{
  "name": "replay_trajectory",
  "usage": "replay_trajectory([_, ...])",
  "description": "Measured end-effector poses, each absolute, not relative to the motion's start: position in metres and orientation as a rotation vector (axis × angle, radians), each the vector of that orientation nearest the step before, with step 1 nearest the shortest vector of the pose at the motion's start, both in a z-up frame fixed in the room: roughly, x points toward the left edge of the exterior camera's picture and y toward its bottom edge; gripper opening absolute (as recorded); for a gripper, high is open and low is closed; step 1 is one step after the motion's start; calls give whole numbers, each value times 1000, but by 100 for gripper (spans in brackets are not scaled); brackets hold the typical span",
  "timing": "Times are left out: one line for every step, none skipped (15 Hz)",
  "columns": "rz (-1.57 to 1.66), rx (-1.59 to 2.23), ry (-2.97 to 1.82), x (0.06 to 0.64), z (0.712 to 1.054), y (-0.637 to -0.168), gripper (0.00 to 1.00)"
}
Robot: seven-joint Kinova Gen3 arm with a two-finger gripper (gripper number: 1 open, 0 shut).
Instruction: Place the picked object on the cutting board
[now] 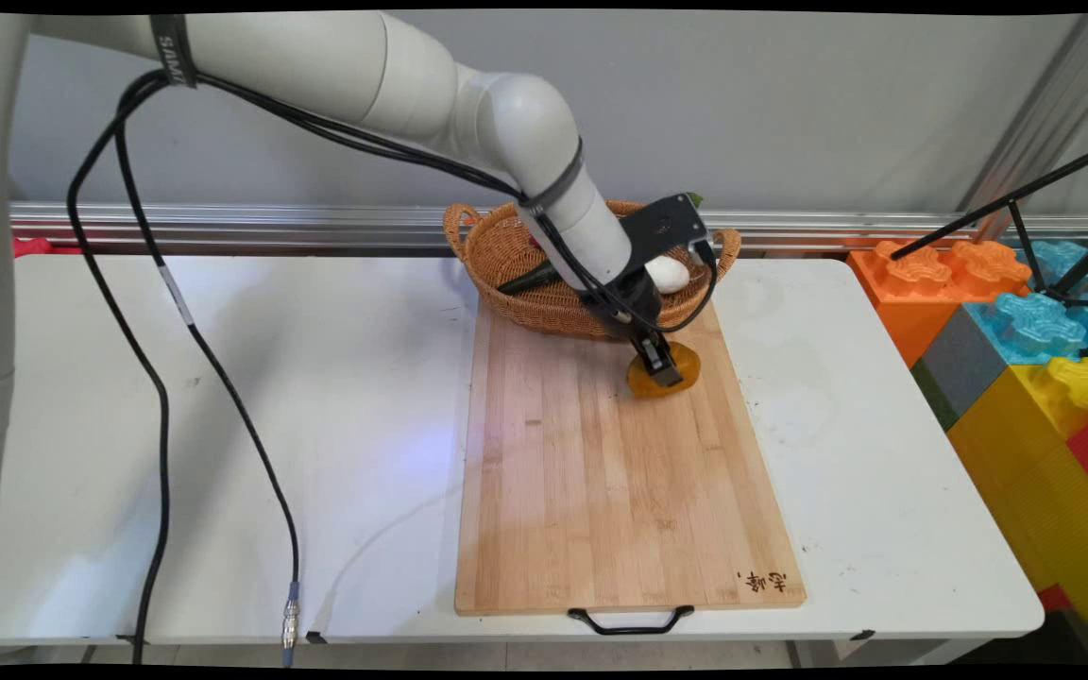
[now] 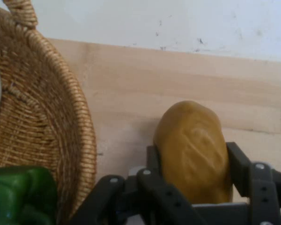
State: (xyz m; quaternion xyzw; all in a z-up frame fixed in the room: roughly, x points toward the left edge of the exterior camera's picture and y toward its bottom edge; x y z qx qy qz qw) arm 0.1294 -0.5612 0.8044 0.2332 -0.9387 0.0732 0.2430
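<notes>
My gripper (image 1: 662, 366) is down on the far part of the wooden cutting board (image 1: 601, 491), just in front of the wicker basket (image 1: 506, 264). It is shut on a yellow-brown bread-like piece (image 1: 686, 376). In the hand view that piece (image 2: 194, 150) sits between the two black fingers (image 2: 239, 164), resting on the board (image 2: 178, 79). The basket wall (image 2: 42, 122) fills the left of that view.
A white egg-like object (image 1: 668, 274) and a dark long item (image 1: 530, 279) lie in the basket, with something green (image 2: 18, 197) seen at the hand view's lower left. Large coloured blocks (image 1: 1026, 359) and a black tripod (image 1: 1035, 217) stand right of the table. A black cable (image 1: 166, 397) hangs at left.
</notes>
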Motion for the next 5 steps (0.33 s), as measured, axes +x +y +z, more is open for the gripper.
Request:
replay_trajectory([201, 634, -2569, 128, 802, -560, 0])
replay_trajectory([200, 630, -2571, 126, 800, -559, 100])
replay_trajectory([200, 625, -2572, 125, 801, -558, 100])
replay_trajectory([201, 622, -2570, 123, 803, -557, 100])
replay_trajectory([202, 622, -2567, 122, 806, -555, 100])
